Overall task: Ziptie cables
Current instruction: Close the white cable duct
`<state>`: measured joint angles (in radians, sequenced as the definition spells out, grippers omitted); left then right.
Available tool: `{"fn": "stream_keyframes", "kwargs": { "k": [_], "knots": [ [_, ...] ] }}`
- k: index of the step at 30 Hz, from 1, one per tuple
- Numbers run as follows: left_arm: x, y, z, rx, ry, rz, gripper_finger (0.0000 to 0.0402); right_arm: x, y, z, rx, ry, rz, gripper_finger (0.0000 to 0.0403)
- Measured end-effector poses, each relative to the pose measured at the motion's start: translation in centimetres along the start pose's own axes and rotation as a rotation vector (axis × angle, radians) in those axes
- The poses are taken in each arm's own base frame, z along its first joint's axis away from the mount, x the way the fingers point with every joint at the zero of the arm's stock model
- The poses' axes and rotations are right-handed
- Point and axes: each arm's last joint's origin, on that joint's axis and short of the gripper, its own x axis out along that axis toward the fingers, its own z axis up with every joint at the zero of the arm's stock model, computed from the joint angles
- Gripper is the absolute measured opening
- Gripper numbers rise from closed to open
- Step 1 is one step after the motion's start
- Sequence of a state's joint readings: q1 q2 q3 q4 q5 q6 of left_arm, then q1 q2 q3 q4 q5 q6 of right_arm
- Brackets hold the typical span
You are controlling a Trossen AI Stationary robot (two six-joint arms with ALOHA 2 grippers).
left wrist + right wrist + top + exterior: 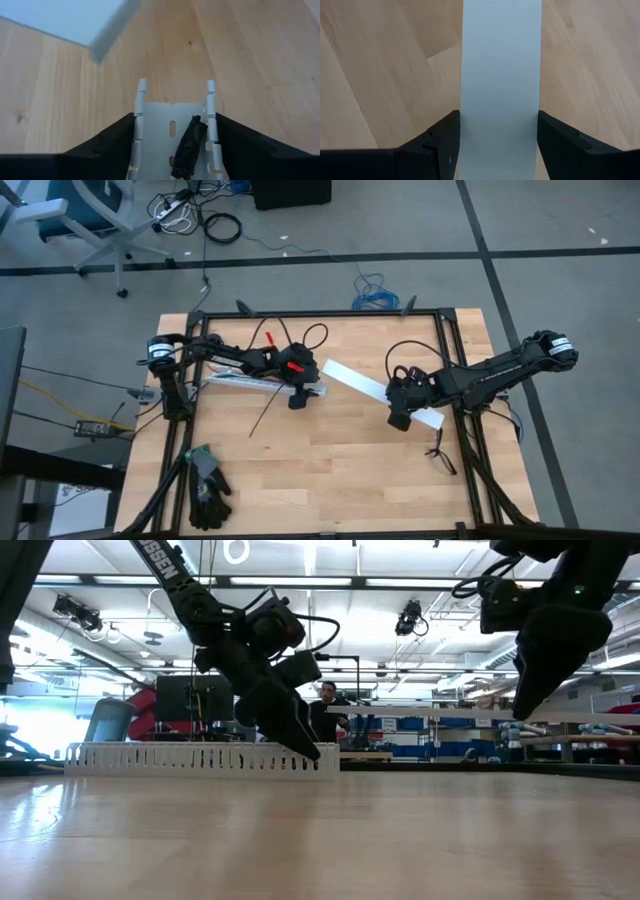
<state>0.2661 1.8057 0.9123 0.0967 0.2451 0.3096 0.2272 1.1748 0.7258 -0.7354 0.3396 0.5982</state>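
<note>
**Right arm gripping white strip, left closing on the tray's end, tie sticking out from the left arm**

From above, the left gripper (pixel 297 398) is reaching over the end of a slotted tray (pixel 250 383), while the right gripper (pixel 401 418) is sitting over a flat white strip (pixel 352 379). The ziptie (pixel 266 410) is sticking out from the left arm, above the table.

At table height, the left arm is pressing down at the tray's end.

The left wrist is showing its fingers straddling the tray walls, with a dark plug, probably of the cables (pixel 189 146), inside; whether they are gripping cannot be told.

The right wrist is showing fingers bracketing the strip, apparently pinching it.

Still preparation; next, the flat strip needs bringing to the tray's end.
</note>
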Motion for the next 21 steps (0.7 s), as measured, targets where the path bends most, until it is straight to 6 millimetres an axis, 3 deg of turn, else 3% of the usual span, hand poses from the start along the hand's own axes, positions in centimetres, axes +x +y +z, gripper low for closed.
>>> {"fn": "stream_keyframes", "kwargs": {
  "k": [6, 21],
  "knots": [
    [-0.08, -0.01, -0.16, 0.024, 0.022, -0.008, 0.0236, -0.01, 0.26, 0.11, -0.039, 0.009, 0.057, 0.0217],
    [-0.15, -0.13, -0.5, 0.062, 0.062, -0.021, 0.0233, 0.23, 0.1, 0.67, -0.059, 0.05, 0.189, 0.0216]
  ]
}}
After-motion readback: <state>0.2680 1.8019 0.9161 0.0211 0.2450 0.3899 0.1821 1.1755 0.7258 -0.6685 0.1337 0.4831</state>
